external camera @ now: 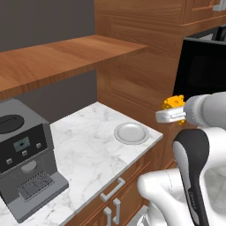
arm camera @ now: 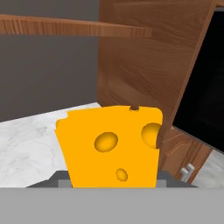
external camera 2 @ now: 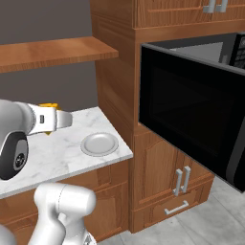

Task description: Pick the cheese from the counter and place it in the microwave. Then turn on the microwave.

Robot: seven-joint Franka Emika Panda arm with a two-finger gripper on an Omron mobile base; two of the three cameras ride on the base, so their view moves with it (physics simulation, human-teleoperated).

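Observation:
My gripper (external camera: pixel 172 110) is shut on the cheese (external camera: pixel 173 103), an orange-yellow wedge with holes, and holds it in the air just past the counter's right end. The hand view has the cheese (arm camera: pixel 111 146) close up, standing upright between the fingers. From the right base view a yellow bit of the cheese (external camera 2: pixel 49 106) peeks over my gripper (external camera 2: pixel 60 119). The microwave (external camera 2: pixel 191 110) is to the right in a wooden column, its dark glass door swung open toward me, with a light grey inside showing above the door. The marble counter (external camera: pixel 88 145) lies below and left of the cheese.
A round grey plate (external camera: pixel 131 133) sits at the counter's right end. A grey coffee machine (external camera: pixel 24 154) stands at the left. A brown wooden shelf (external camera: pixel 53 57) runs above the counter. Wooden cabinets (external camera 2: pixel 177 182) with silver handles sit under the microwave.

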